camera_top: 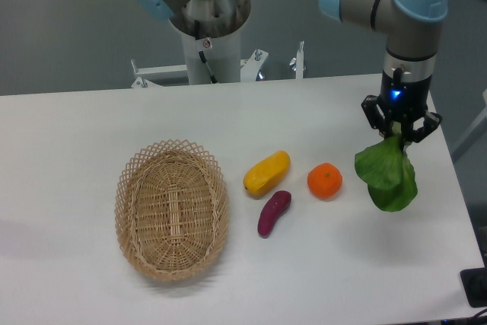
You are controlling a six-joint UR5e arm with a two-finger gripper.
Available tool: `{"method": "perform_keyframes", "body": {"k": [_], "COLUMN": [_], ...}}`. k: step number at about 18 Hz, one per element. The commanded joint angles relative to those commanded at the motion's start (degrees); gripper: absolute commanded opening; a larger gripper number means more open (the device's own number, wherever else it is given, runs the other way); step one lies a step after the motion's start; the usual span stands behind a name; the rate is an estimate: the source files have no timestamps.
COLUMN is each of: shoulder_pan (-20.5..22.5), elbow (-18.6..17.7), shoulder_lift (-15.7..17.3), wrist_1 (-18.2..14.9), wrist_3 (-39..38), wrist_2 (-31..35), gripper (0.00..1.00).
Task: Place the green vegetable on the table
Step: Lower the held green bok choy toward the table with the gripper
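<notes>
The gripper [399,133] is hanging over the right side of the table [76,135], its fingers closing on the top of the vegetable [386,174]; the green leaves are dangling below it, and whether the lowest leaf is touching the tabletop is hard to tell; the pale stem end is hiding between the fingers; an orange [325,180] is sitting just left of the vegetable, apart from it; a yellow piece [266,173] is lying further left, with a purple piece [273,212] just below it; a wicker basket [172,208] is resting on the left part of the table, well apart from the gripper
</notes>
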Motion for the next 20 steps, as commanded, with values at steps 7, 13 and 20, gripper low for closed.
{"method": "perform_keyframes", "body": {"k": [7,13,20], "shoulder_pan": [0.0,0.18,0.09], "elbow": [-0.09,-0.53,-2.02], "shoulder_lift": [-0.09,-0.09,-0.97], "wrist_1": [0.18,0.35,0.7], "wrist_3": [0.09,0.53,1.84], "wrist_2": [-0.09,-0.09,0.09], "gripper": [0.33,0.33,0.33]}}
